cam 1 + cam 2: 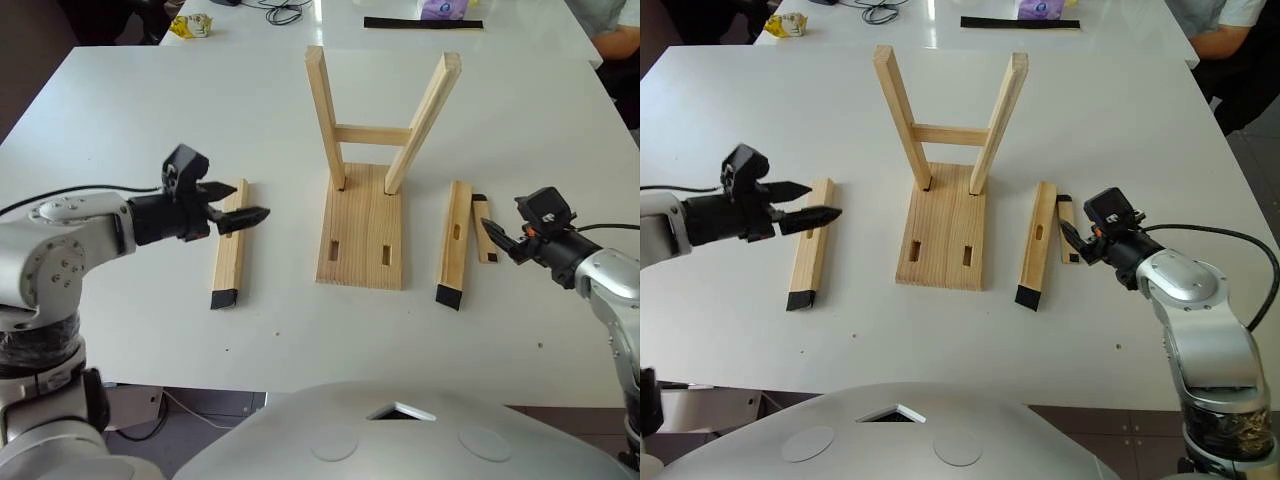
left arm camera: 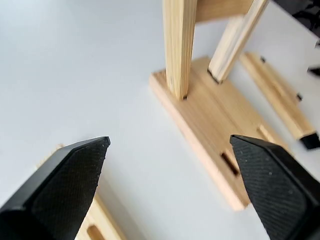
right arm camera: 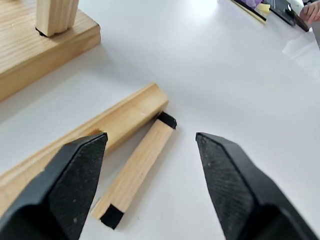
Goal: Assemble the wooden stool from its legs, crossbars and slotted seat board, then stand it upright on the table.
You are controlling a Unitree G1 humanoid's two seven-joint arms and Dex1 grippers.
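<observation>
Seat board lies flat mid-table, long side running away from the robot. Two legs stand in its far slots: L upright leg leans a bit to the robot's left, R upright leg leans to the right. A crossbar joins them approx halfway up. The two near slots in the board are open, nothing in them.

L loose leg lies flat on the table, well to the left of the board and roughly parallel to it, black cap at the near end. R loose leg lies just right of the board, also w/ a black cap nearest the robot. Short bar, black at both tips, lies right beside that leg on its outer side; touching or not, can't tell.

L gripper hangs over the far half of the L loose leg, fingers spread wide, nothing btwn them. R gripper sits low by the short bar, pointing in toward the board, fingers likewise apart w/ nothing held; in the wrist view the bar lies below the gap.

Far edge of the table: a black strip and a small yellow packet.
</observation>
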